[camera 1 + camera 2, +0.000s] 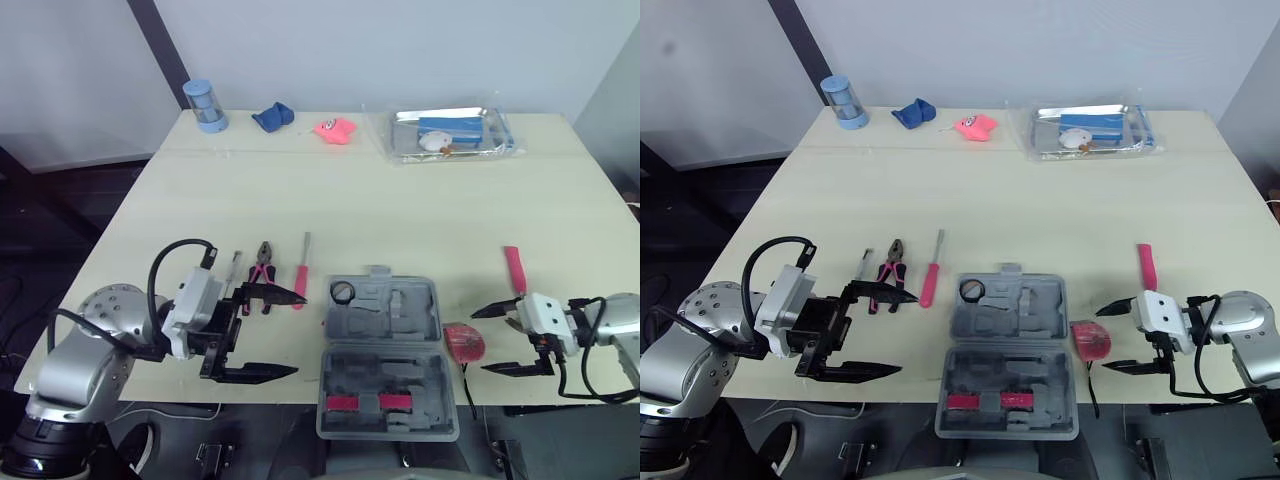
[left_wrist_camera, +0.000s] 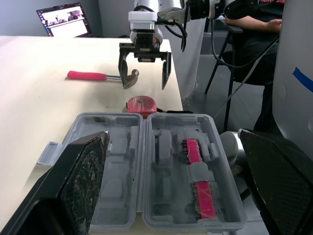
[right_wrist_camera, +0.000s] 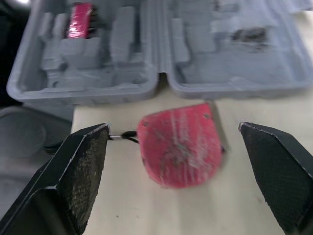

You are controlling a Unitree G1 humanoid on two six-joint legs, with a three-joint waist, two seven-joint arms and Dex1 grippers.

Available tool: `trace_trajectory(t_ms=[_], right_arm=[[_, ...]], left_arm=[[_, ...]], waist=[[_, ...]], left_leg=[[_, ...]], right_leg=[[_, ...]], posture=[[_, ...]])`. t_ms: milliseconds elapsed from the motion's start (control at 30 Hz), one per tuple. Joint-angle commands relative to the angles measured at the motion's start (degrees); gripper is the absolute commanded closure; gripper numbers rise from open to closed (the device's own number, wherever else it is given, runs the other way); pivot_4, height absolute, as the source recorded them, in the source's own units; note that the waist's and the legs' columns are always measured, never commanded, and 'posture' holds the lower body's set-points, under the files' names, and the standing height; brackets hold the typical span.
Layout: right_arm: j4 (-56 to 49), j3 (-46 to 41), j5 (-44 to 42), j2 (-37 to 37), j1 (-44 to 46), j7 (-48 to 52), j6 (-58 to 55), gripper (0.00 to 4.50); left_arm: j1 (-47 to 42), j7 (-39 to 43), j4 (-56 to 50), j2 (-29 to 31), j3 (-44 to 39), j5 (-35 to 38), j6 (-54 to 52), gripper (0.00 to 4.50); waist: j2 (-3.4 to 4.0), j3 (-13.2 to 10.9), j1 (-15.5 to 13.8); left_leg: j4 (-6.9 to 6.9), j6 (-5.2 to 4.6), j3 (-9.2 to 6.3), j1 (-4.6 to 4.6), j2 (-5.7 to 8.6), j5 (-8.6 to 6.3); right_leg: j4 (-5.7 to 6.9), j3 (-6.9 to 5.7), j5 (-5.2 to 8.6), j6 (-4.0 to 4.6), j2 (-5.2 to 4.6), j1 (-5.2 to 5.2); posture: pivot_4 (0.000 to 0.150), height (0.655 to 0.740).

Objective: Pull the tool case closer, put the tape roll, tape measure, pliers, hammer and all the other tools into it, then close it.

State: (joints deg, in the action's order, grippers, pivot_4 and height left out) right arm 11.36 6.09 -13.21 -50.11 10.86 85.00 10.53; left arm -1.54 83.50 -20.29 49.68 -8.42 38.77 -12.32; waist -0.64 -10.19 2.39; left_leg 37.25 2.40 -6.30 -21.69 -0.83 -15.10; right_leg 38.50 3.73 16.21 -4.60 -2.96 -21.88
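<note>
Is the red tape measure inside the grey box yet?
No, the red tape measure lies on the table beside the open grey plastic tool case.

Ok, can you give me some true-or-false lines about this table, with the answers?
The case lies open. True.
The tape measure is in the case. False: it lies on the table, right of the case.
The right gripper is open. True.
The left gripper holds the pliers. False: it is open; the pliers lie on the table.
The hammer lies left of the case. False: it lies to the right.
</note>
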Motion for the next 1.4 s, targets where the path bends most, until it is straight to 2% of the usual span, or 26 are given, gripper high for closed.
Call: trace_trajectory(t_ms=[33, 300, 733, 1400], right_arm=[[0.13, 1.24, 1.5, 0.52, 2.38, -0.31, -0.46, 0.04], [2.34, 3.66, 5.31, 1.74, 4.75, -2.88, -0.42, 0.04], [14.28, 4.89, 10.1, 2.63, 5.22, -4.56, 10.47, 0.04], [21.91, 5.45, 10.19, 6.47, 7.64, -5.15, 18.12, 0.04]], left_arm=[[0.57, -0.29, -2.1, 0.08, -1.06, 0.64, 0.57, 0.0], [1.49, -1.01, -3.13, 0.0, -1.25, 0.9, 0.53, 0.0], [0.35, -0.64, -2.06, 0.1, -0.8, 0.58, 0.83, 0.0], [-0.28, -0.37, -1.46, -0.23, -0.56, 0.01, 1.05, 0.0]], waist=[[0.01, -0.01, 0.01], [0.02, -0.03, -0.05], [0.03, -0.03, 0.19], [-0.03, 0.0, 0.69]], left_leg=[[0.0, 0.0, 0.0, 0.0, 0.0, 0.0], [0.0, 0.0, -0.01, -0.02, 0.01, 0.0], [0.01, 0.0, -0.01, 0.01, 0.0, 0.0], [0.01, 0.0, -0.01, 0.08, -0.02, 0.0]], right_leg=[[0.0, 0.0, 0.0, 0.0, 0.0, 0.0], [0.0, 0.0, 0.0, 0.0, -0.01, 0.0], [0.02, 0.0, 0.0, 0.0, 0.0, 0.0], [0.04, 0.01, -0.01, 0.02, 0.03, 0.03]], posture=[[0.15, 0.74], [0.15, 0.74], [0.15, 0.74], [0.15, 0.74]])
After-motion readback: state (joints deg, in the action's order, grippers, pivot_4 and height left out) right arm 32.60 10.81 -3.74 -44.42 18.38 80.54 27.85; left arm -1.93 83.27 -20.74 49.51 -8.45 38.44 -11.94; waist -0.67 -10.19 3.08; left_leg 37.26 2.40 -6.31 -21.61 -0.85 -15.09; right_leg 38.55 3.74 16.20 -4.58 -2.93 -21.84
